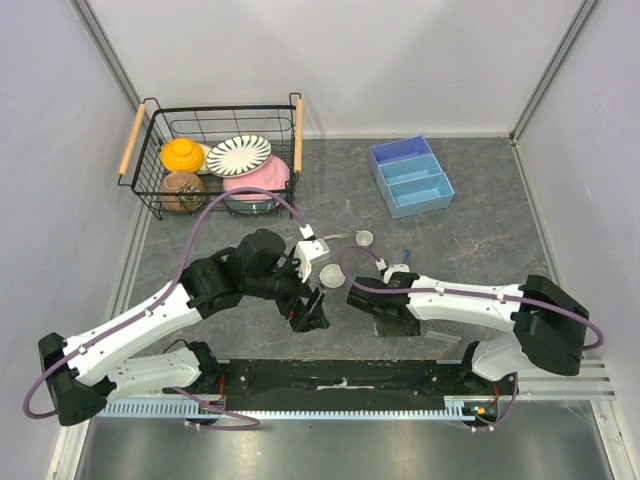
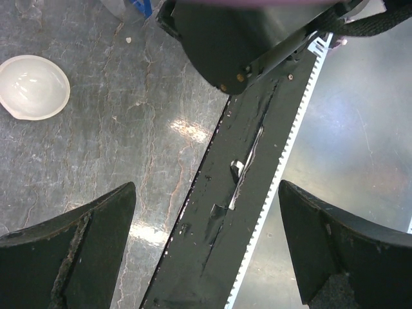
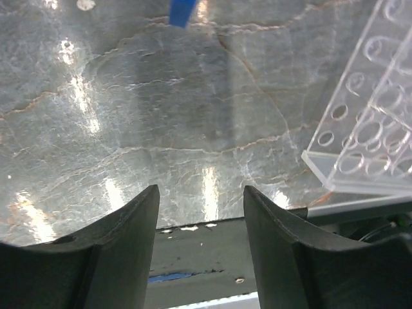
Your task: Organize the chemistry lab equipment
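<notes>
My left gripper [image 1: 308,312] is open and empty, high over the table; in its wrist view [image 2: 206,248] the jaws stand wide over the black rail [image 2: 241,193]. The white dome-shaped dish [image 1: 330,275] lies just behind it and shows in the left wrist view [image 2: 32,87]. My right gripper [image 1: 385,318] is open and empty over bare table [image 3: 199,238]. The clear tube rack [image 3: 367,129] lies beside it. The tiny white cup [image 1: 364,238], thin metal spatula [image 1: 336,237] and a blue stick tool [image 1: 405,252] lie farther back. The tubes cannot be made out.
A blue divided tray [image 1: 410,176] sits at the back right. A black wire basket [image 1: 150,185] with crockery stands at the back left. The black mounting rail [image 1: 340,375] runs along the near edge. My right arm's wrist [image 2: 244,38] is close to my left gripper.
</notes>
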`<action>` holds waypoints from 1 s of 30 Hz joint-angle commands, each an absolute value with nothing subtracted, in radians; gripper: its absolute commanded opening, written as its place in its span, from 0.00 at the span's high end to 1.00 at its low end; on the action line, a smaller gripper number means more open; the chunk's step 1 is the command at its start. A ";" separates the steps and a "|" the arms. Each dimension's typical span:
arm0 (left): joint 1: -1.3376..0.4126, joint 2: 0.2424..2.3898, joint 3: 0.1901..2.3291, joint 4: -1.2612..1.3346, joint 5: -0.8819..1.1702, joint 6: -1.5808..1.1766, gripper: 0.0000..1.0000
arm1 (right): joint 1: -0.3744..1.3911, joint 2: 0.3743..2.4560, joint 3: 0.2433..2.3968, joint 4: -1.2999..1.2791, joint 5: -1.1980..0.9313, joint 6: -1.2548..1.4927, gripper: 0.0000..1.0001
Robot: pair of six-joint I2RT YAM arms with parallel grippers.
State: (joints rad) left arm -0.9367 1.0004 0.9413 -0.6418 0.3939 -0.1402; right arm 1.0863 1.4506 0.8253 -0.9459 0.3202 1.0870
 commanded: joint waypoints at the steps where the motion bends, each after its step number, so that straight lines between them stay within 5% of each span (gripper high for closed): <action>1: -0.928 0.966 0.937 -0.617 0.391 -0.121 0.02 | 1.098 1.353 0.815 -1.046 0.327 1.290 0.38; 30: -0.927 0.936 0.928 -0.637 0.479 -0.104 0.02 | 1.057 1.255 0.729 -1.193 0.495 1.744 0.36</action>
State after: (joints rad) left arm -0.9310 0.9360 0.9257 -0.6418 0.4522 -0.1398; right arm 1.0740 1.2366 0.6914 -1.1641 0.4305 1.6993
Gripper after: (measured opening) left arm 0.977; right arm 0.645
